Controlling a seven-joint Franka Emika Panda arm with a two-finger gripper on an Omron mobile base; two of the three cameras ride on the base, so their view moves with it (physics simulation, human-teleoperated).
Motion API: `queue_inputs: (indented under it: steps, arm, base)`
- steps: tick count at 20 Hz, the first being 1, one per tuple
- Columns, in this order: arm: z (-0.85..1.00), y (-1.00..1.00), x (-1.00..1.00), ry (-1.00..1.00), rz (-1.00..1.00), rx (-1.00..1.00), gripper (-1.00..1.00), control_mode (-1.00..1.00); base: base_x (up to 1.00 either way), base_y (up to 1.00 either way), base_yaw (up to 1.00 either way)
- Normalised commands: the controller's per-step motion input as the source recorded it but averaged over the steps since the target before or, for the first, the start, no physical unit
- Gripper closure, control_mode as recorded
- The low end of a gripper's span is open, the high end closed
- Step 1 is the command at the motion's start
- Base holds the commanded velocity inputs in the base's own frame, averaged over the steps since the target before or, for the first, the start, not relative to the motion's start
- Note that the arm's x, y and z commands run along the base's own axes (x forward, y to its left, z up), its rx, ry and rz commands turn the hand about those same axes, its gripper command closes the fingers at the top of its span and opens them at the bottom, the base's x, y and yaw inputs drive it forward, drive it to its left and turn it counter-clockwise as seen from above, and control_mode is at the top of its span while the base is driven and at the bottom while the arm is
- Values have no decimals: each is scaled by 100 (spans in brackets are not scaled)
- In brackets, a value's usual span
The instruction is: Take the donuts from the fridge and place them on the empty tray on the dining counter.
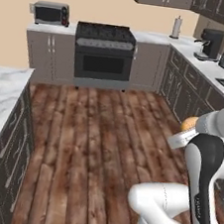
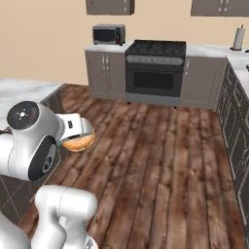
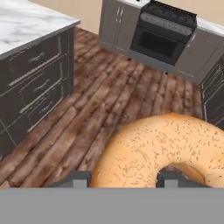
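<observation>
While you watch the hand view, the orange-tan seeded bagel [image 3: 162, 151] sits large between the two dark fingertips [image 3: 168, 178], so the end effector [image 3: 122, 179] is grasping it. From the right base view you see the same bagel [image 2: 79, 142] tucked under the white hand, carried in the air above the wooden floor [image 2: 160, 155], with nothing beneath it touching. From the left base view only a small orange edge of the bagel [image 1: 188, 125] peeks out beside the arm's dark joint. Ahead of you stands the black stove [image 1: 103, 50] against the far wall, a microwave [image 1: 50, 13] on the worktop to its left. A marble tabletop [image 3: 26, 26] over dark drawers lies to the left.
</observation>
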Motion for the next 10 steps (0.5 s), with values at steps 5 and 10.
queue_inputs:
  steps: [5,10]
  arm:
    - [0,0,0,0,0,0,100,100]
    - [0,0,0,0,0,0,100,100]
  base:
    - [100,0,10]
    - [100,0,22]
